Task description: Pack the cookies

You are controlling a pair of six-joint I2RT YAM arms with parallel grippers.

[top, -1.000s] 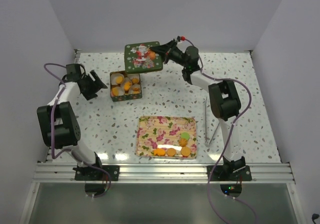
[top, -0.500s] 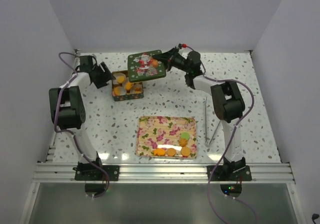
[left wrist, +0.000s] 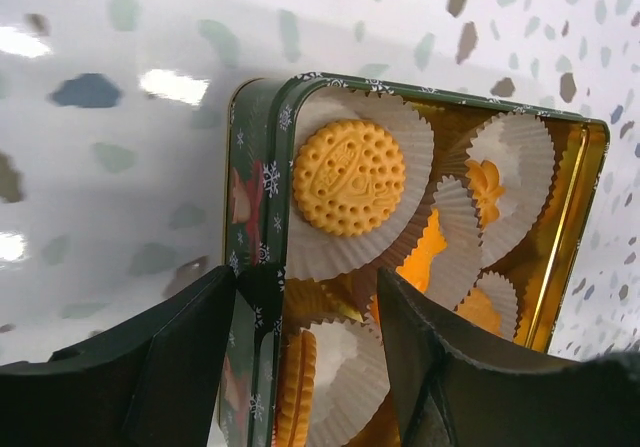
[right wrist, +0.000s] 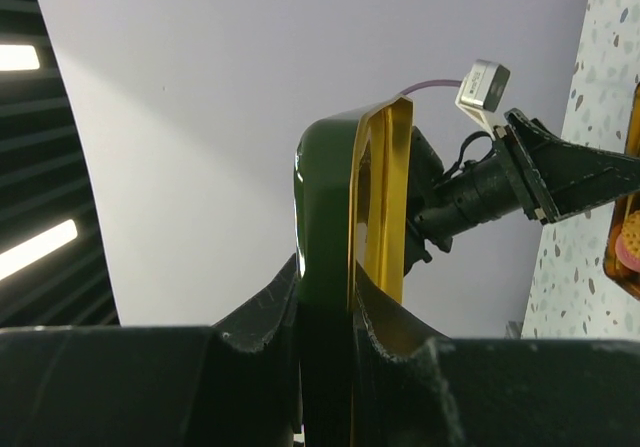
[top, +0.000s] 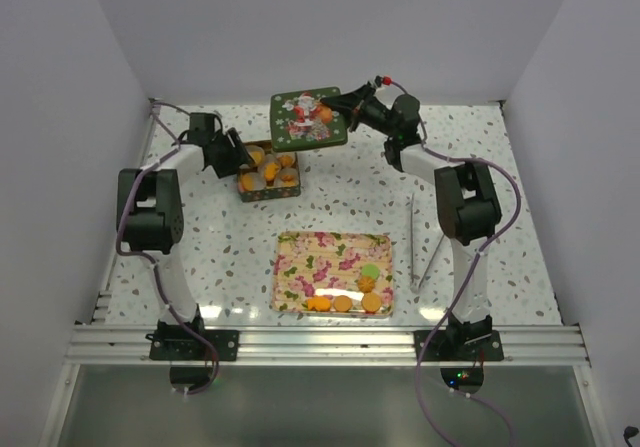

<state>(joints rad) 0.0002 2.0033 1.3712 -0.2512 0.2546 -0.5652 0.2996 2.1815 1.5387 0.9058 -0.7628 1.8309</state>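
L gripper [left wrist: 305, 285] jaws spread, straddling tin [left wrist: 252, 167] wall at its 9 o'clock, not clamped. R gripper [right wrist: 325, 312] pinches lid [right wrist: 345, 197] edge, up at tin's 1 o'clock. Cookies [left wrist: 348, 177] sit in paper cups [left wrist: 415, 142] in tin; others on tray [top: 300, 267] at 6. Tip: steady tin, then lower lid flat w/ corners aligned. No legible txt; Santa pic only.

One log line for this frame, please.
left claw: open, straddling tin wall | right claw: shut on lid, held clear of tin | cookies: some in tin, rest on tray
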